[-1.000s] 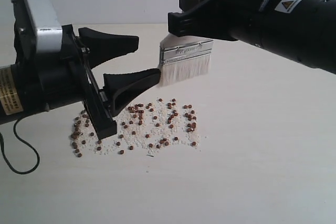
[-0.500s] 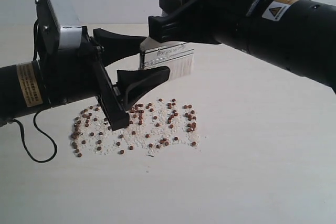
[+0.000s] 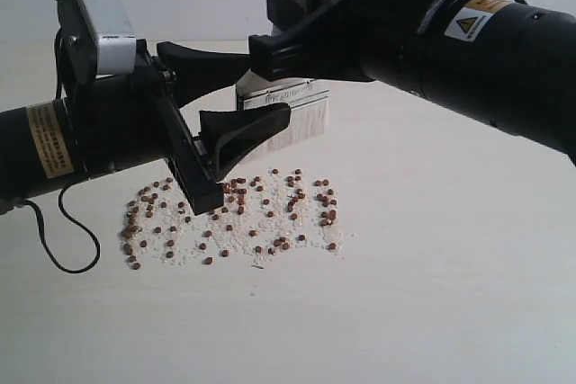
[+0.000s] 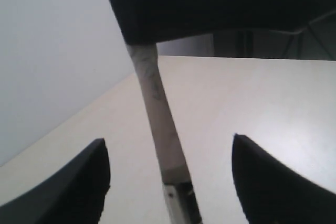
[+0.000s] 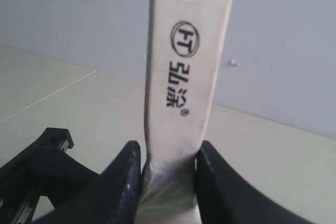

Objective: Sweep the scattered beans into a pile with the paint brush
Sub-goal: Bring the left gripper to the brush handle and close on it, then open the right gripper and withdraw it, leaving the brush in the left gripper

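The right gripper point(image 3: 270, 56) is clamping the paint brush point(image 3: 290, 96) low on its pale handle, jaws partly closed around it, and the brush is hanging bristles-down over the table point(image 3: 432, 267), just behind the beans point(image 3: 270, 209). From the exterior view I cannot tell whether the bristle tips are touching the surface. The beans are lying scattered in a broad, loose patch among whitish crumbs point(image 3: 236, 236), not gathered into one heap. The left gripper point(image 3: 265, 87) is reaching in from the other side with its jaws spread wide, gripping nothing; here one finger is crossing in front of the ferrule, so it is looking as though it is touching. The left wrist view is settling that: the handle point(image 4: 157, 114) is standing between the fingers of the left gripper point(image 4: 168, 145) with clear space on both sides. The right wrist view is showing what neither of the others does: the printed logo and hanging hole on the handle point(image 5: 184, 77), and the right gripper point(image 5: 168, 182) pinching its base.
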`<state>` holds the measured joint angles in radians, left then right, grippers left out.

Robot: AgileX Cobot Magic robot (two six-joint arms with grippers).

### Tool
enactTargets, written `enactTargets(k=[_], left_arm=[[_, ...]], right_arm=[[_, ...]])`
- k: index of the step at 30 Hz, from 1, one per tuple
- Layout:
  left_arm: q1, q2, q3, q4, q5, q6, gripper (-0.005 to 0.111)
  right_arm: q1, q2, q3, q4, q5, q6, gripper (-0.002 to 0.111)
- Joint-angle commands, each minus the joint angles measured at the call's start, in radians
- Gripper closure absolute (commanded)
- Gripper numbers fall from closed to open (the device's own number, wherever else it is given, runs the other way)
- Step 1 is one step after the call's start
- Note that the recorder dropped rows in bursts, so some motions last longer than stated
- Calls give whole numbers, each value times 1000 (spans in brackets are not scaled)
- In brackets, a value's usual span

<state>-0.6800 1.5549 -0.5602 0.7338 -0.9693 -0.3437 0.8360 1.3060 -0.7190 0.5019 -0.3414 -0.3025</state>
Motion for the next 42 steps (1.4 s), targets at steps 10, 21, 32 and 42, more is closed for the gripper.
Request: enactTargets(k=[10, 21, 32, 42], left_arm=[[-7, 4, -13, -17, -13, 1, 44], [-7, 4, -13, 47, 3, -4, 76], [-7, 4, -13, 65, -36, -45, 107], [-7, 4, -13, 59, -54, -60, 107]], right_arm=[[32, -2, -5, -39, 0, 45, 108], [32, -2, -5, -37, -7, 47, 108], [32, -2, -5, -34, -5, 47, 108], [32, -11, -7, -11, -3, 43, 58]])
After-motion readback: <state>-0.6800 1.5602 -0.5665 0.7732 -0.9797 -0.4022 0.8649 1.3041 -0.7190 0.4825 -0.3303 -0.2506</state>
